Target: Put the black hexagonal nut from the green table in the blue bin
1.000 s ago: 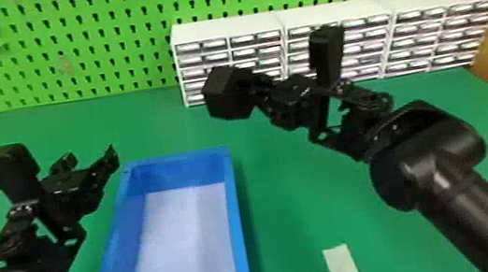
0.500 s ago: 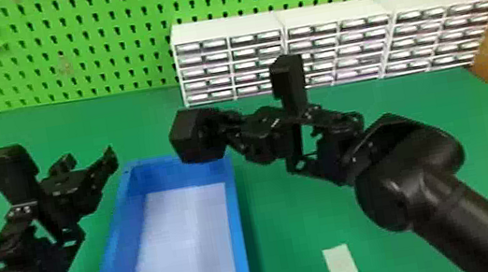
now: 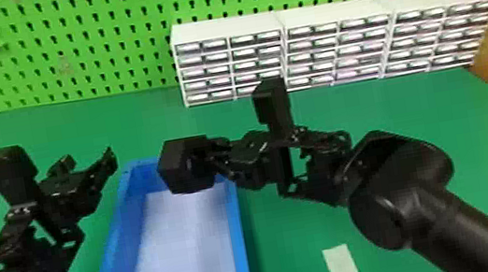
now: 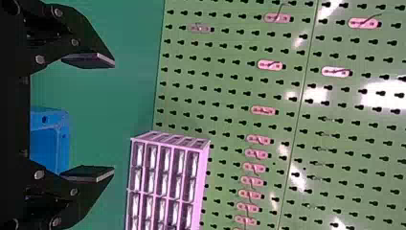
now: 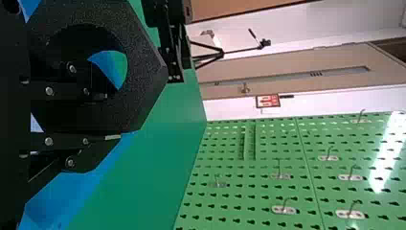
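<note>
Black hexagonal nut (image 3: 177,168), at the leftward-pointing tips of the nearer, right pincer (image 5: 112,116). Left to right: the left pincer (image 4: 114,117), spread and empty; the blue bin (image 3: 239,247), seemingly beneath the nut; the right pincer, pinching the nut's wall.

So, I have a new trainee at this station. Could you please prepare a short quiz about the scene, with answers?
1. Multiple choice: which claw holds the black hexagonal nut?
A) left
B) right
C) neither

2. True or false: the nut already lies on the floor of the blue bin.

3. Fill in the blank: the white drawer units stand at the back of the green table, in front of a green ____.

Key:
1. B, the right claw.
2. False: the nut is held up in the claw, and the floor of the bin has no nut on it.
3. Pegboard.
</note>
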Controlling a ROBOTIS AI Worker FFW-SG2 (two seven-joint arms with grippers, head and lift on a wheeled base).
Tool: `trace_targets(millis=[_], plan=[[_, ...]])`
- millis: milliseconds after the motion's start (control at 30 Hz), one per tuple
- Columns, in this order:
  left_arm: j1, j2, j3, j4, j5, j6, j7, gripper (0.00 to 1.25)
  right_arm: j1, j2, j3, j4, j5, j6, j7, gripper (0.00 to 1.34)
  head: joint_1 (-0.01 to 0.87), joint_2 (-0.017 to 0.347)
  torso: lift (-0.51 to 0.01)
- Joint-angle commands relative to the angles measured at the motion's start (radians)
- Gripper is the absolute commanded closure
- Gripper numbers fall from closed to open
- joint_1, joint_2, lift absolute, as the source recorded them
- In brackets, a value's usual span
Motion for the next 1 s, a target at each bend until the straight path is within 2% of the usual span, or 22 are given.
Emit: trace_targets(millis=[0,800,867,967], plan=[[-0.002,0.001,-0.001,0.0,0.0,0.0,0.0,0.46,-0.008,0.0,0.026,0.0,-0.014,0.007,-0.003,1.03,0.691,0.009,-0.097],[-0.007,0.001,-0.007,0.002,-0.006,0.003,0.0,0.46,-0.038,0.0,0.08,0.015,-0.042,0.013,-0.006,1.03,0.691,0.009,-0.097],[-0.007,-0.001,-0.009,0.002,-0.006,0.003,0.0,0.46,-0.038,0.0,0.082,0.017,-0.047,0.021,-0.008,0.99,0.691,0.009,-0.097],[-0.007,0.001,-0.009,0.002,-0.005,0.003,0.0,0.46,-0.04,0.0,0.082,0.02,-0.054,0.024,-0.008,0.77,0.691,0.009,-0.097]])
